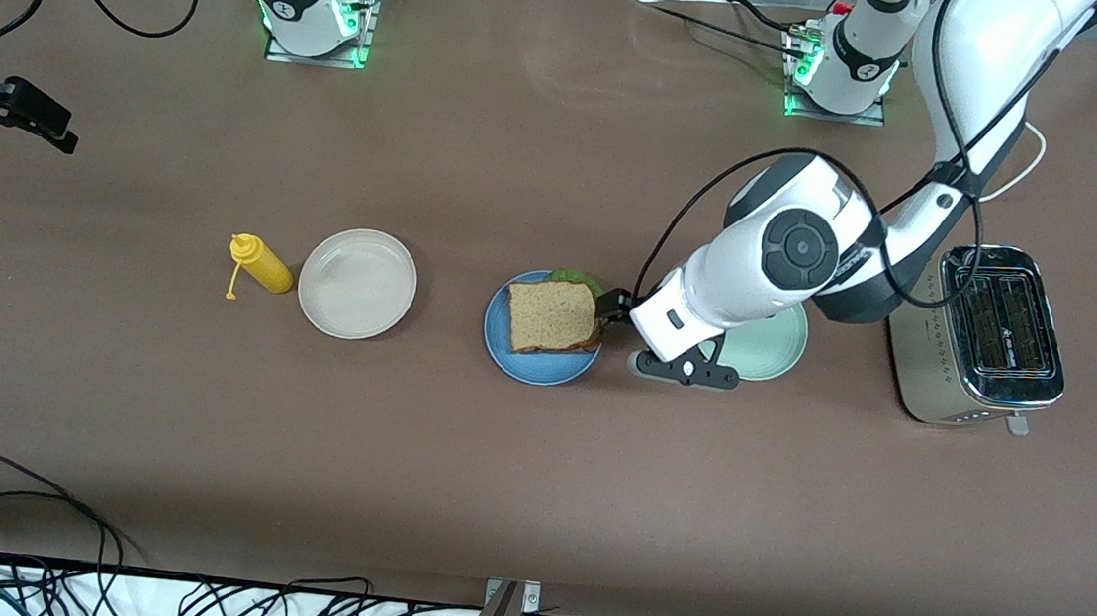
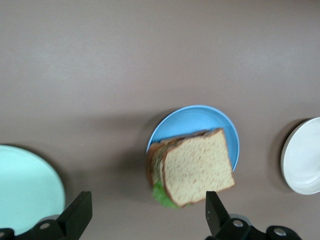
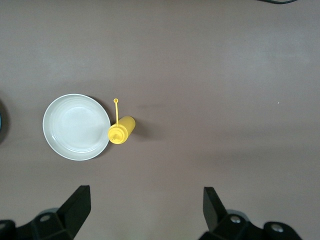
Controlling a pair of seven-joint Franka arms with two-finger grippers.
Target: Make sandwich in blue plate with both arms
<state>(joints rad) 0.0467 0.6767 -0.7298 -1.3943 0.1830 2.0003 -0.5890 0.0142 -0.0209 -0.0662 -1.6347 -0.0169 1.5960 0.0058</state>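
Sandwich (image 2: 192, 167) sitting stacked on the blue plate (image 2: 197, 120) — top slice overhanging the rim, risking sliding off if clipped. Left gripper (image 1: 614, 306) hovering beside it, jaws wide, empty. Right gripper (image 3: 145, 210) waiting — jaws wide, empty.

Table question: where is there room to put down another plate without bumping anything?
Bare brown table runs all along the camera's edge, nearer than every dish. Another gap lies between the beige-white plate and the blue plate. It is crowded around the left gripper, pale green plate and toaster.
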